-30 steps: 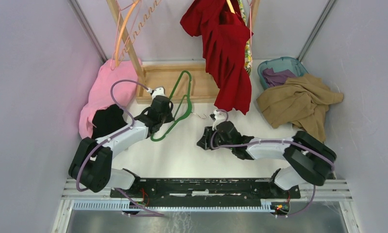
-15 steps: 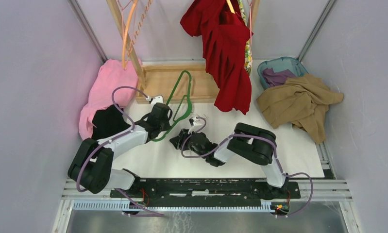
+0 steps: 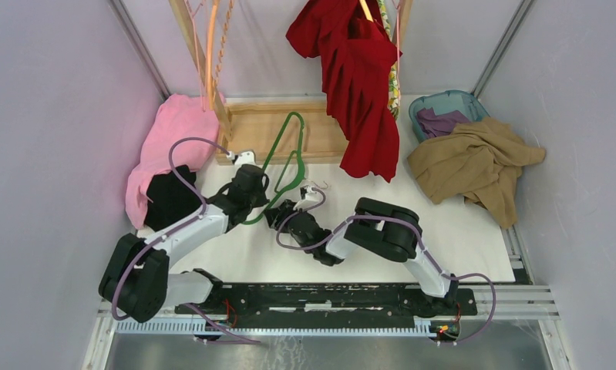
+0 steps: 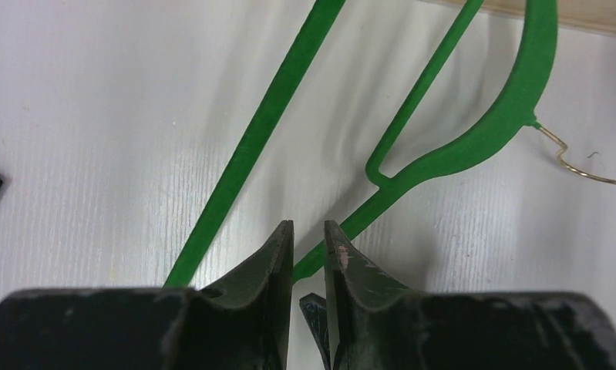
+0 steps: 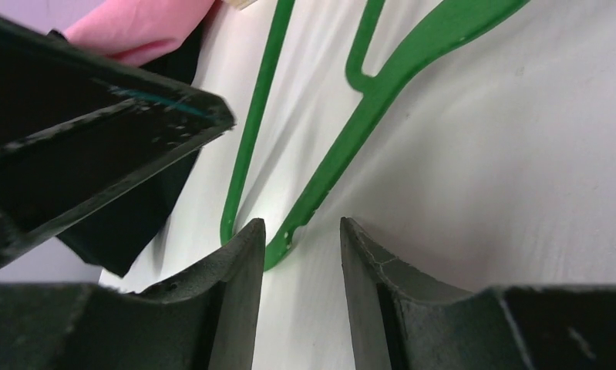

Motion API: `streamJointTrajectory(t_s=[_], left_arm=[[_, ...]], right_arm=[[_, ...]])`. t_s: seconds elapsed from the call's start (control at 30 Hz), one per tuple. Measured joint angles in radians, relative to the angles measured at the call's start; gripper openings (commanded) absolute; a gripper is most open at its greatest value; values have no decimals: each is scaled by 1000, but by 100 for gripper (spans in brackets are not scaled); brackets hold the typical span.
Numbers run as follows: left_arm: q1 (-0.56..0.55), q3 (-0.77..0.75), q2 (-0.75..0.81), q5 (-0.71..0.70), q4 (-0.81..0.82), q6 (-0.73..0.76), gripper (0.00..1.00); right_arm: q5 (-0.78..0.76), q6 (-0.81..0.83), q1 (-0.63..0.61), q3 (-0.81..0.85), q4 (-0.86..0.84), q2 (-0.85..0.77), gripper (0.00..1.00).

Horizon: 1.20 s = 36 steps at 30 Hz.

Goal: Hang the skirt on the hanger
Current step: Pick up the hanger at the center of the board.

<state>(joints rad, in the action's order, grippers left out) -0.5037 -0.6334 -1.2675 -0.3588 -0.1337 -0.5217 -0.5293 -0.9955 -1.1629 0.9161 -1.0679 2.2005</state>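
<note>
Lemon-print skirt, only a strip showing behind the red garment on the back rack, looks light and limp, best pinched at the waistband; right gripper half-open and empty astride the green hanger, left gripper near-closed, grip unclear.

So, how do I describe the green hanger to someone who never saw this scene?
Find the wooden rack base at the back of the white table. The green hanger lies just in front, its top over the base's edge. It alone lies down; the orange hangers hang from the rack.
</note>
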Motion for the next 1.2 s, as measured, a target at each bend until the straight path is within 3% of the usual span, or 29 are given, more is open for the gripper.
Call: streamJointTrajectory(t_s=[0.37,0.73,1.0,1.2], left_arm=[[0,0,65,2,0,0,28],[0,0,104,21,-1,0,29],[0,0,137,27,-23,0,29],[0,0,174,28,-55,0,29]], right_arm=[[-92,-68,6,103,72,45,43],[-88,-40,23,122,-41,106,2],[-40,50,31,6,-85,31,2],[57,178,33,-75,156,-223,1]])
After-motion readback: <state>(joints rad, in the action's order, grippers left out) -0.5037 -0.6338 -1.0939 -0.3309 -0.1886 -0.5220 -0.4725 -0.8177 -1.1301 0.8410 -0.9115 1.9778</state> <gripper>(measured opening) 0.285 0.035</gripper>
